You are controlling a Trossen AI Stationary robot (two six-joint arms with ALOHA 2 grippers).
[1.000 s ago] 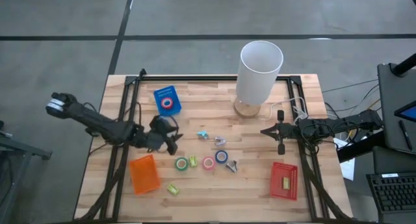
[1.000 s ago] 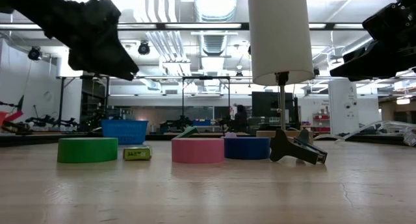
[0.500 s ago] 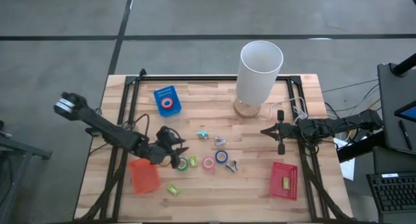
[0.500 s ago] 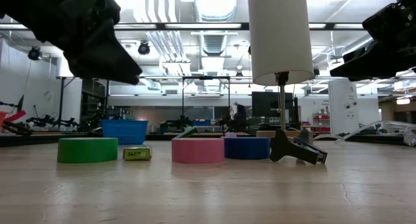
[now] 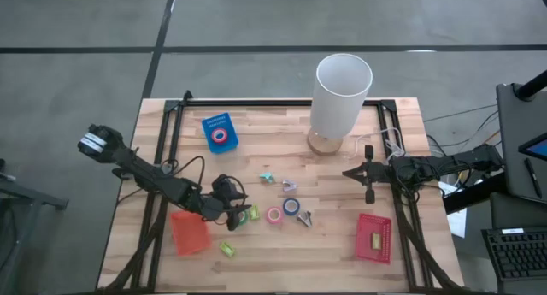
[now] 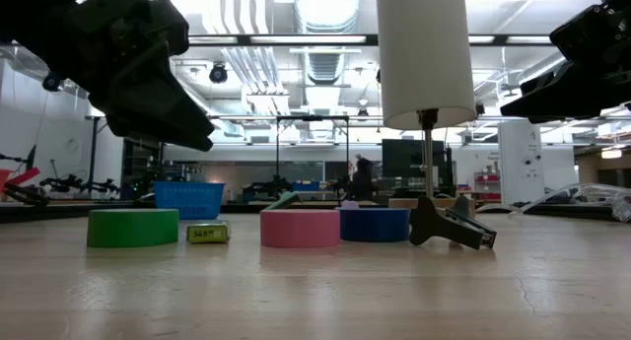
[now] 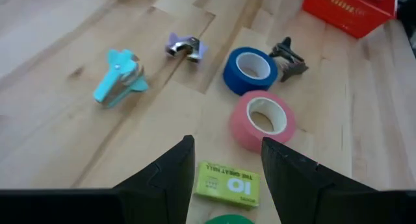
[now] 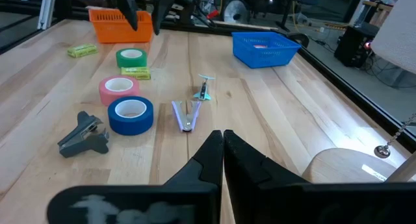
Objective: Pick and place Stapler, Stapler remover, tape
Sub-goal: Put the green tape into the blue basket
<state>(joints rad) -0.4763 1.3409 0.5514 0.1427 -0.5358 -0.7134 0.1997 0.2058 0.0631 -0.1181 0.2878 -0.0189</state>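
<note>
Left gripper (image 5: 238,216) hovers low over the counter (image 5: 256,141) with fingers (image 7: 170,178) spread, nothing between them; directly under and just ahead of the fingers sits a small yellow-green staple box (image 7: 227,184), with the green tape roll (image 5: 242,215) right below the fingers, its edge barely showing in the left wrist view. Just past the fingers is the pink tape roll (image 7: 262,121), then the blue tape roll (image 7: 250,69) touching or nearly touching it, and a dark staple remover (image 7: 288,55) just beside the blue one. Off to one side of the fingers lie a teal staple remover (image 7: 119,77) and a purple-and-metal one (image 7: 185,47), apart from each other. Rolls look light and stiff, smooth sided, probably easy to slip; best judged grip is across the outer wall or one finger through the pale core. Removers look small, hard, springy; pinch across the body. Containers: orange basket (image 5: 189,232) near the left gripper, looks empty; blue basket (image 5: 219,132) farther off holds a red tape roll (image 5: 220,135); red basket (image 5: 373,237) well away holds a yellow-green box (image 5: 374,238). Right gripper (image 5: 368,179) waits far across the counter, near the white cylinder (image 5: 341,94), fingers (image 8: 207,160) pressed together, empty. No stapler that I can pick out.
</note>
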